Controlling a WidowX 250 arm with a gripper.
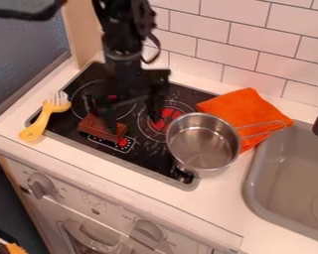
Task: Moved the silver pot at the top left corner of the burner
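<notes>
Silver pot (202,141): sitting mouth-up at the near right corner of the black cooktop (143,153), body overlapping its edge; you are apparently seeing a start position, as the task is calling for the top left.
Pot handle (283,124): pointing right, passing over the orange cloth (247,110) toward the sink (291,173); it is facing away from the arm, so the near rim is probably offering you the easier grip.
Black gripper (126,110): hanging over the left part of the cooktop, well apart from the pot; you are logging opening as wide open, and it is holding nothing.
Brown block (99,128): lying beneath the gripper, toward the front left; it is possibly crowding your set-down, so a high carry is seeming wise.
Yellow brush (34,132): straddling the left edge, bristles pointing backward, leaving you a likely snag if the pot is travelling too wide.
Remaining step: you are needing a secure hold, then a leftward, backward transfer.
</notes>
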